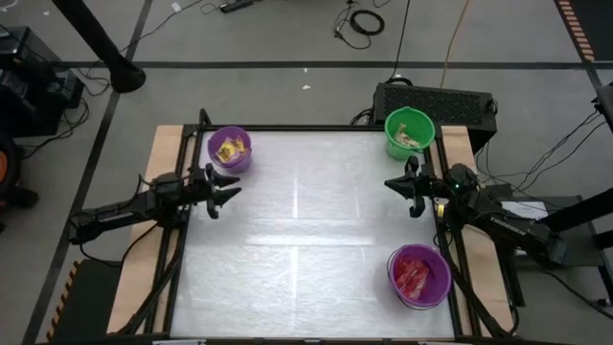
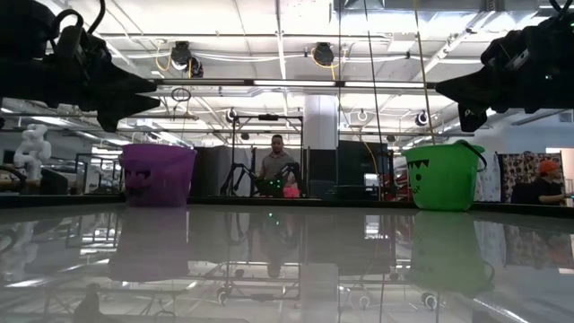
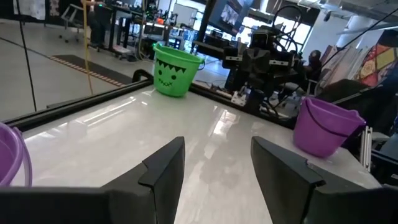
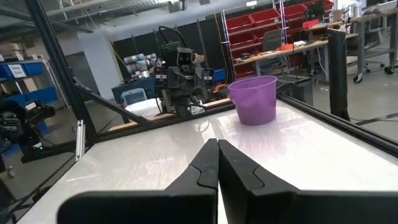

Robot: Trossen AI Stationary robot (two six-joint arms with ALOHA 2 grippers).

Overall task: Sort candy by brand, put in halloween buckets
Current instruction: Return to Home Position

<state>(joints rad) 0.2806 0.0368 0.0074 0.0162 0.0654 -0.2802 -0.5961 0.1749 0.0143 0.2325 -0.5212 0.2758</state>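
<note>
the surface point(image 1: 306, 240) is carrying three buckets. the far purple bucket point(image 1: 230, 149) is standing upright in the far left corner, and yellow candy point(image 1: 229, 149) is lying inside it. the green bucket point(image 1: 409, 131) is standing upright in the far right corner, showing a jagged black face in the low view, and pale candy point(image 1: 410, 137) is lying in its bottom. the near purple bucket point(image 1: 420, 275) is sitting by the right edge, well apart from the other two, and red candy point(image 1: 414, 276) is filling its bottom.

the left gripper point(image 1: 230, 189) is hovering over the left edge of the surface, just on the near side of the far purple bucket, not touching it. its fingers are standing well apart with bare surface showing between them, and it is holding nothing.

the right gripper point(image 1: 391, 183) is hovering over the right side of the surface, between the green bucket and the near purple bucket, nearer the green one. its fingers are pressing together with no gap, and nothing is sitting between them.

both grippers are pointing inward, facing each other across the surface, and hanging clear above it in the low view.
</note>
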